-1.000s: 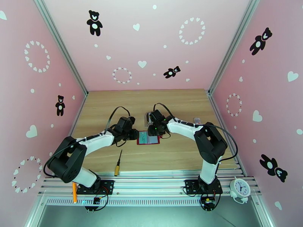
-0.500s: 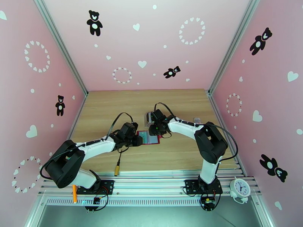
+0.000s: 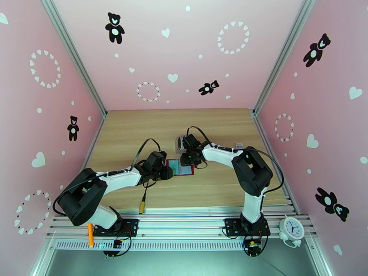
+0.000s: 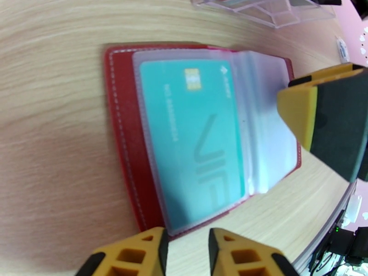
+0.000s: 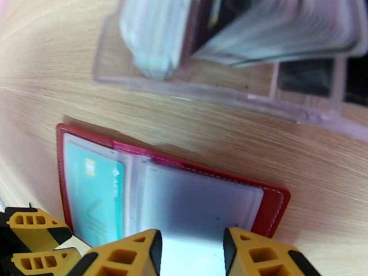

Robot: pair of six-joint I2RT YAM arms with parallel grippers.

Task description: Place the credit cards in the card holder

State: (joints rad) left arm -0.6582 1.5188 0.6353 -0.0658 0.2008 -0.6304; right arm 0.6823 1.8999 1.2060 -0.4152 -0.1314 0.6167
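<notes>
Top external view first: we see the red wallet (image 3: 180, 167) lying open on the wooden surface (image 3: 207, 125), near the middle and between the two arms. The left arm (image 3: 115, 176) reaches in from the left, and the left jaws sit at the wallet's left edge. The right arm (image 3: 221, 155) reaches in from the right, with the right jaws over the far part of the wallet. Just behind the wallet stands a clear rack (image 3: 178, 143). A screwdriver (image 3: 142, 208) with a yellow handle lies near the front edge of the surface, well apart from the wallet. A white clock (image 3: 291, 227) sits beside the right arm's base.

From the left wrist we see the wallet lying flat. A teal card (image 4: 193, 134) sits inside a clear sleeve (image 4: 269, 129) on one half, its chip and lettering showing through the plastic. The left jaws stand a little apart with only bare wood between them, gripping nothing, just short of the wallet's edge. One yellow and black finger (image 4: 331, 125) of the right arm lies over the wallet's opposite edge.

From the right wrist we see the right jaws parted, with clear plastic running between them. Whether they pinch it or merely rest over it, we cannot tell. The rack beyond holds standing cards (image 5: 156, 33), pale and dark, too blurred to describe further.
</notes>
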